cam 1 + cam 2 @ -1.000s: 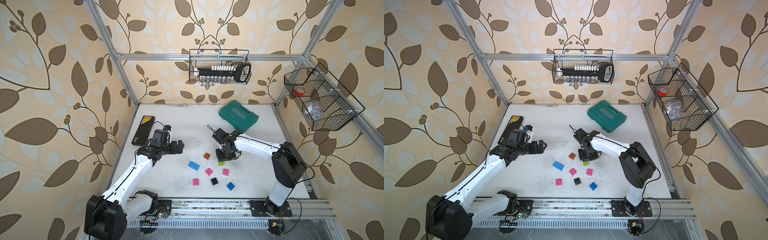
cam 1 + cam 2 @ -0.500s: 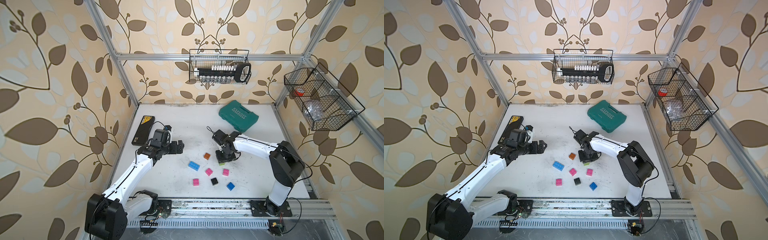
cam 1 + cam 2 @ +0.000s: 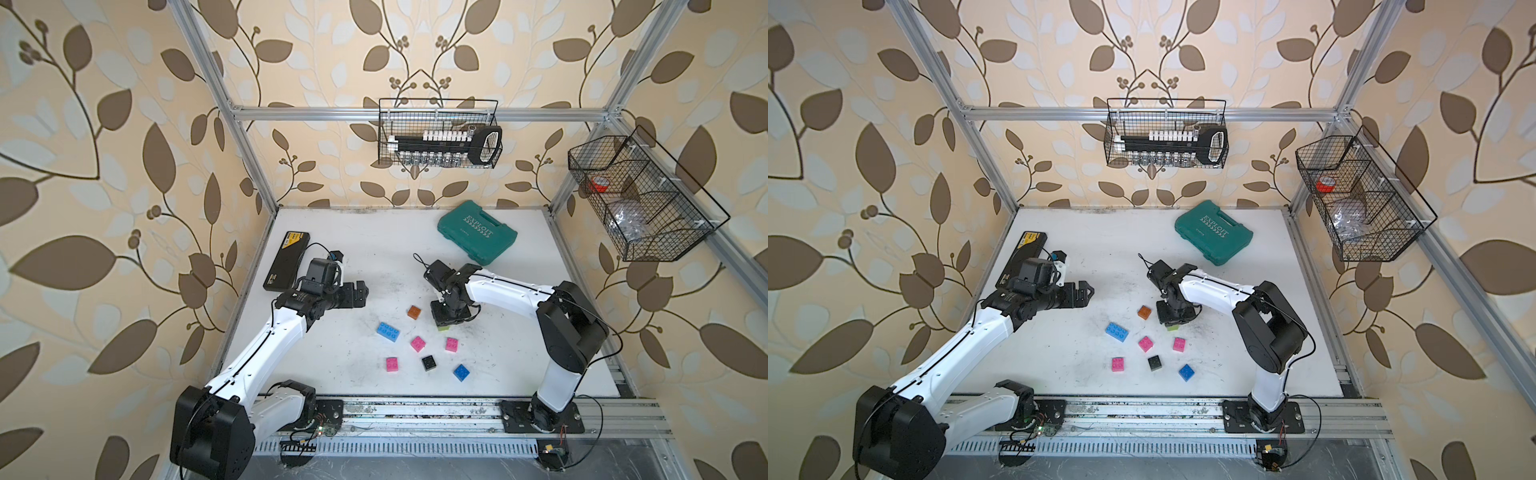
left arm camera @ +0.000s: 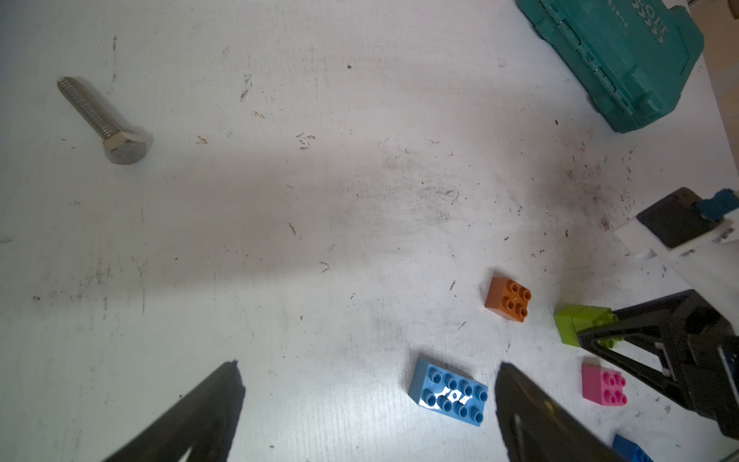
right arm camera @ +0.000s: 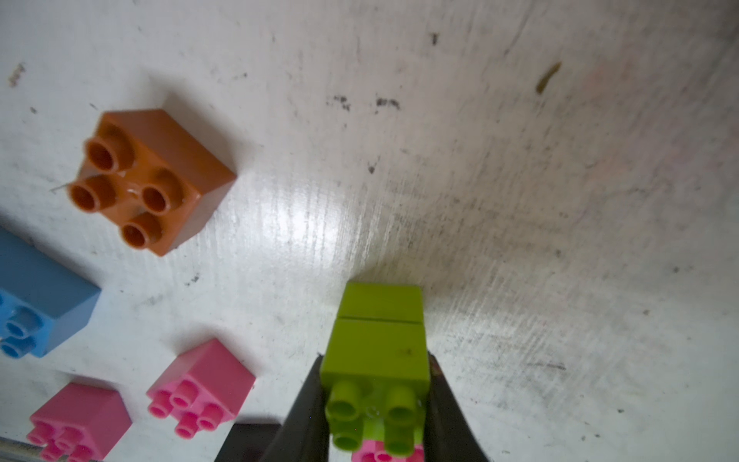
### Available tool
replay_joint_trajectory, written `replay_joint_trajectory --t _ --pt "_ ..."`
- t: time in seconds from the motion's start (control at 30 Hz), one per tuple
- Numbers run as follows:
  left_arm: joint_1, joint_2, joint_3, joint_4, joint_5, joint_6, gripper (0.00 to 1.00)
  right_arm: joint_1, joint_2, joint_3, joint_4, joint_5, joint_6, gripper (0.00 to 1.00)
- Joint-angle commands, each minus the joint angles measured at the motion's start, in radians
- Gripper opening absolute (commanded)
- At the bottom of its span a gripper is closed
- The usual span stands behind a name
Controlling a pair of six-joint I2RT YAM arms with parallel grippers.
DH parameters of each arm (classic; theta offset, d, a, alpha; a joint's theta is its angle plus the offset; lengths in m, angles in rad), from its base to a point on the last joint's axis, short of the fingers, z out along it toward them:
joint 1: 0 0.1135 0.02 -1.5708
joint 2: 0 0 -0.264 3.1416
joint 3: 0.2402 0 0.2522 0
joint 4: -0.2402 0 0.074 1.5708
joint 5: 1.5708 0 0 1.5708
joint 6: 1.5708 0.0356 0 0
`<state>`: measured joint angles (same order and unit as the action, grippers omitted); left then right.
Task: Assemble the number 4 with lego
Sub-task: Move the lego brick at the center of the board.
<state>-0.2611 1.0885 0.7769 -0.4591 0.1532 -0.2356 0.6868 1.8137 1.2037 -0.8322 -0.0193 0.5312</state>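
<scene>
Right gripper (image 5: 376,380) is clamped on the lime pair (image 5: 380,320), two bricks stacked with the long axis upright, mid-desk (image 3: 374,249). In a top view the orange brick (image 3: 414,311) lies at its 9 o'clock and a pink brick (image 3: 452,344) at 6. Left gripper (image 4: 368,366) gapes empty, farther off.

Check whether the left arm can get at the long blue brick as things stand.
Probably yes: the left hand is open, and the long blue brick lies alone on bare table close by, nothing over it.
</scene>
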Motion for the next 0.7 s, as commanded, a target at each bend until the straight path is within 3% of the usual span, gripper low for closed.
replay_joint_trajectory --t 0.0,0.13,0.27,0.47,0.67 --pt "0.000 -0.001 0.036 0.015 0.003 0.020 0.99 0.001 0.091 -0.079 -0.043 0.029 0.005 0.11" --pt "0.000 0.003 0.036 0.017 0.006 0.019 0.99 -0.010 0.098 -0.088 -0.028 0.018 0.024 0.11" --pt "0.000 0.004 0.036 0.020 0.009 0.014 0.99 -0.092 0.086 -0.077 -0.002 -0.007 0.070 0.11" --pt "0.000 0.001 0.033 0.021 0.012 0.010 0.99 -0.181 0.118 0.031 -0.035 0.026 0.099 0.11" --pt "0.000 -0.004 0.030 0.023 0.011 0.006 0.99 -0.190 0.195 0.138 -0.057 0.057 0.097 0.12"
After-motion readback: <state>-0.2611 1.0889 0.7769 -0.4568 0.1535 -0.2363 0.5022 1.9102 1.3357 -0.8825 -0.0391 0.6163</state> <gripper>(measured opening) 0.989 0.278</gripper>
